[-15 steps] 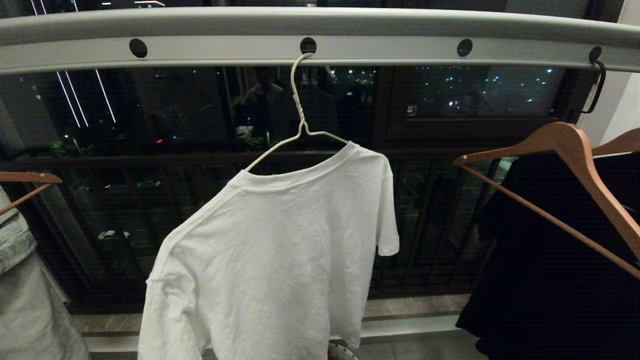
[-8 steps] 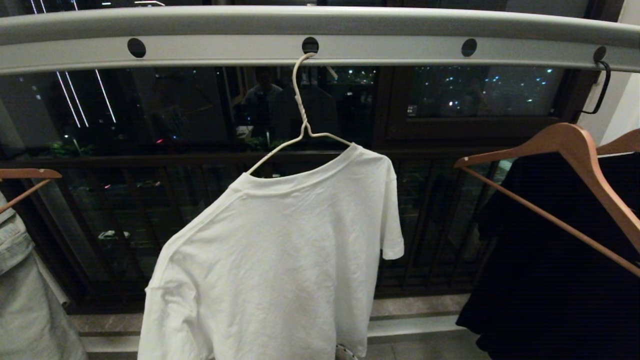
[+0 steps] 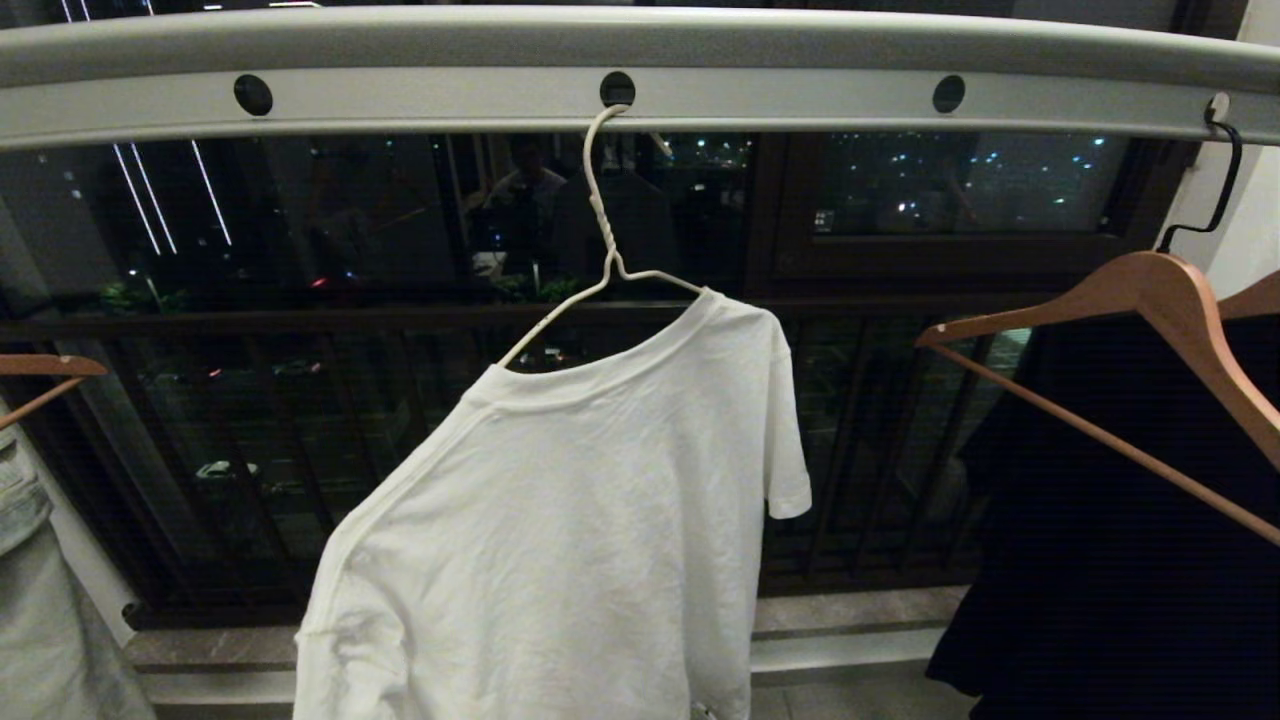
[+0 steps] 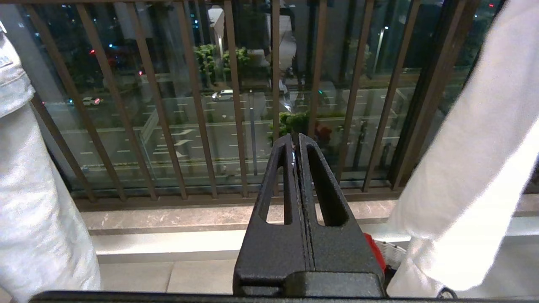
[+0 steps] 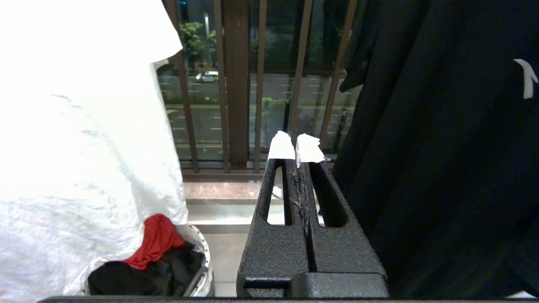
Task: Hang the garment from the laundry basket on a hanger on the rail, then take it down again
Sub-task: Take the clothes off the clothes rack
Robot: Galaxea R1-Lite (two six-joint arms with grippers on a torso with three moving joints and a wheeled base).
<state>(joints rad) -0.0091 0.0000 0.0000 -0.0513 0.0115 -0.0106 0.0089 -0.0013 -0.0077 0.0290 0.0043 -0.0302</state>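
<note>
Since a second ago the rail and the clothes on it have shifted slightly; the garment (image 3: pixel 560 530) keeps hanging askew on the hanger (image 3: pixel 598 225), hooked in the rail (image 3: pixel 640 45) at upper centre. It could slip off the bare shoulder. Both pincers, left (image 4: pixel 296 141) and right (image 5: pixel 295 143), stay pressed together, empty, flanking it.

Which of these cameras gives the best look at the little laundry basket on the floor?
The right wrist view: the laundry basket shows its pale wall and rim, with red and black clothes inside, partly hidden by the white T-shirt. The left wrist view shows only a red-and-white sliver beside the gripper. The head view catches barely a speck under the shirt's hem.
</note>
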